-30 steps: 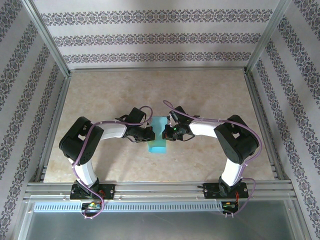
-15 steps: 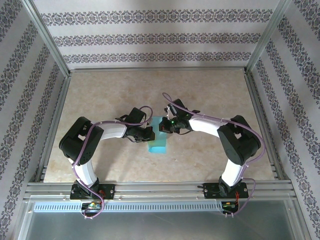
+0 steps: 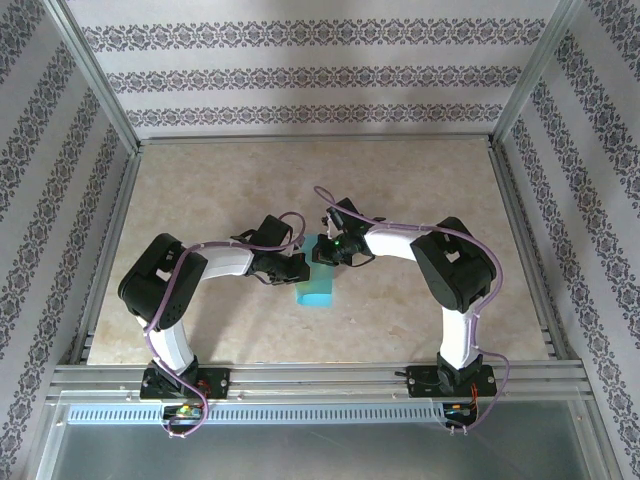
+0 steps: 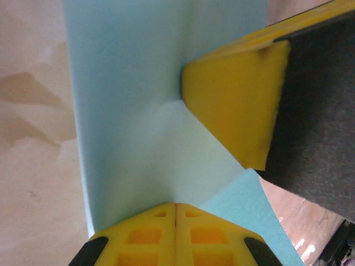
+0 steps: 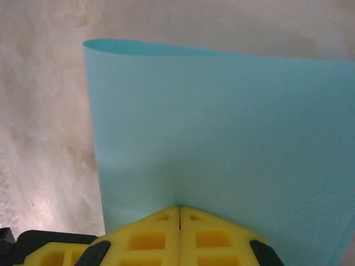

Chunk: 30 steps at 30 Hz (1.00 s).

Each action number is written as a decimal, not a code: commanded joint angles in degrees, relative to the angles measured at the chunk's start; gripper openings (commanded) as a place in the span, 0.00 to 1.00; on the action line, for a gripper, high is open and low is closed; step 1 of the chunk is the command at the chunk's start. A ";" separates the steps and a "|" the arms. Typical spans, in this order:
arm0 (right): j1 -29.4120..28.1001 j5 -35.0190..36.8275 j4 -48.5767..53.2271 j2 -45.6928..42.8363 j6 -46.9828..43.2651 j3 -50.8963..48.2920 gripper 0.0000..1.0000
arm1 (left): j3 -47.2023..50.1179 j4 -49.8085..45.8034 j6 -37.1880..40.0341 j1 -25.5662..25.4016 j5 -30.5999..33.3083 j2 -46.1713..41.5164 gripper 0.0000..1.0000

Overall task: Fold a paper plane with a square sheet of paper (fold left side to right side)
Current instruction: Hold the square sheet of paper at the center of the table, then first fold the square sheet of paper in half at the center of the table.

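Overall, top view: paper [image 3: 316, 290] sits mid-table [image 3: 200, 180], between the two arms. L gripper [image 3: 300, 268] reaches in from the left and R gripper [image 3: 322, 252] from the right. Both tips are at the sheet's far half, close to each other. Jaw state is too small to read at this range, and I can't tell if the near end lies flat.

L wrist view: L gripper [image 4: 176, 206] has its yellow fingers pressed together with no gap, pressing down on the paper [image 4: 127, 111]. Creases fan out from the contact pt. One yellow finger [image 4: 238, 105] of the R gripper comes in from upper right, its tip touching the same sheet just beyond the L tips. Beige table [image 4: 33, 166] shows at left.

R wrist view: R gripper [image 5: 178, 209] fingers are likewise pressed together, pressing down on the paper [image 5: 222, 138] inside its edges. The sheet spreads away from the tips. Its far edge is curled over at top left, showing a darker teal lip. Table [image 5: 44, 111] lies behind and to the left.
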<state>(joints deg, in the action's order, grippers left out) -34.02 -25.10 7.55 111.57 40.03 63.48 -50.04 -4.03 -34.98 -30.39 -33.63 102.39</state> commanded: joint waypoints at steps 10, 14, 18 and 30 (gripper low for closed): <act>1.06 2.34 4.53 3.43 -4.23 0.69 0.00 | 7.01 -2.77 -2.92 -1.67 0.81 -2.57 0.06; 1.54 2.01 4.54 4.04 -4.86 0.94 0.00 | 10.26 -2.20 -4.44 -1.89 -0.09 -4.74 0.06; 1.83 1.66 4.42 4.68 -5.56 1.37 0.00 | 13.59 -1.33 -6.15 -2.00 -1.49 -7.05 0.06; 2.12 0.51 4.49 5.84 -6.74 2.72 0.00 | 21.99 -2.70 -9.43 -3.21 -3.38 -14.99 0.06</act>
<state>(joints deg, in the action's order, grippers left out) -33.47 -30.87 9.67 114.19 35.09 66.06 -31.14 3.64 -43.22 -31.90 -34.68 88.18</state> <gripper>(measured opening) 0.060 0.065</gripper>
